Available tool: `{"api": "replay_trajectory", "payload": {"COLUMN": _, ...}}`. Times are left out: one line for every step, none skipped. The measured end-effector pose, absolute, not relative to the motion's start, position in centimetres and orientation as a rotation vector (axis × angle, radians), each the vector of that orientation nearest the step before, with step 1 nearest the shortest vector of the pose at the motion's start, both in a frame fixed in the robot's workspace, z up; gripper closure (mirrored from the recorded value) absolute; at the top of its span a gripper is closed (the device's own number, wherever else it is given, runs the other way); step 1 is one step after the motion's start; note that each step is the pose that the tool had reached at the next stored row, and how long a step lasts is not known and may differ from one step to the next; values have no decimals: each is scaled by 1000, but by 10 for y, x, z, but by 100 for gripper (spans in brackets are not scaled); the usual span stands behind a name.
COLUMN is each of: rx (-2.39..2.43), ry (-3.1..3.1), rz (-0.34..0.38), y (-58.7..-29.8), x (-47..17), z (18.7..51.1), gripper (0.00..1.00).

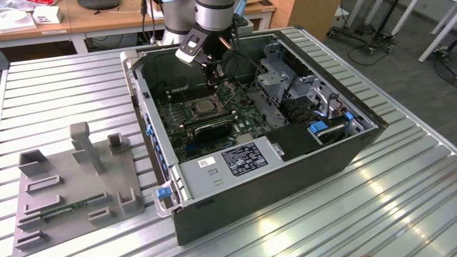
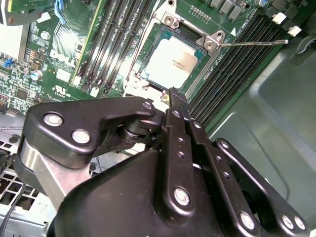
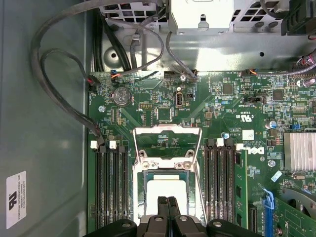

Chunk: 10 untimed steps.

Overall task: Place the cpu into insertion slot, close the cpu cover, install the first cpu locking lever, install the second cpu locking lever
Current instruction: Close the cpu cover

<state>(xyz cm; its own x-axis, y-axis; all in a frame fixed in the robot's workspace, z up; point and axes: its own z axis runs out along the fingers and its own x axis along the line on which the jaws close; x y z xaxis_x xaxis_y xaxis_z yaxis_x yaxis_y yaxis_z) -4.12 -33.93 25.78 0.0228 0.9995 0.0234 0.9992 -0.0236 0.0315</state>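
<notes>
The cpu (image 3: 166, 188) lies in the insertion slot (image 3: 139, 193), memory slots (image 3: 111, 187) flanking both sides.

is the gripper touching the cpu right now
Cannot tell. In the first wrist view the gripper overlaps the cpu; neither contact nor a gap shows plainly.

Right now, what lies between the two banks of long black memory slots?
In the first wrist view, the insertion slot lies there with the cpu seated in it; the open cpu cover sits between them too.
</notes>
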Motion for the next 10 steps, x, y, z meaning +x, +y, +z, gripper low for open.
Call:
{"api": "replay_trajectory", "payload": {"rx": 2242, "ry": 2191, "rz": 61, "y": -339, "x": -41, "z": 258, "gripper": 89}}
{"api": "replay_trajectory", "payload": {"rx": 2242, "ry": 2191, "rz": 61, "y": -339, "x": -41, "z": 258, "gripper": 89}}
{"api": "replay_trajectory", "payload": {"rx": 2242, "ry": 2191, "rz": 61, "y": -339, "x": -41, "z": 258, "gripper": 89}}
{"api": "replay_trajectory", "payload": {"rx": 2242, "ry": 2191, "rz": 61, "y": -339, "x": -41, "z": 259, "gripper": 89}}
{"api": "replay_trajectory", "payload": {"rx": 2242, "ry": 2191, "rz": 61, "y": -339, "x": -41, "z": 260, "gripper": 89}}
{"api": "replay_trajectory", "payload": {"rx": 2242, "ry": 2191, "rz": 61, "y": -339, "x": -41, "z": 262, "gripper": 89}}
{"api": "replay_trajectory", "payload": {"rx": 2242, "ry": 2191, "rz": 61, "y": -339, "x": -41, "z": 262, "gripper": 89}}
{"api": "replay_trajectory", "payload": {"rx": 2242, "ry": 2191, "rz": 61, "y": -339, "x": -41, "z": 262, "gripper": 89}}
{"api": "replay_trajectory", "payload": {"rx": 2242, "ry": 2191, "rz": 61, "y": -339, "x": -41, "z": 262, "gripper": 89}}
{"api": "replay_trajectory", "payload": {"rx": 2242, "ry": 2191, "rz": 61, "y": -339, "x": -41, "z": 262, "gripper": 89}}
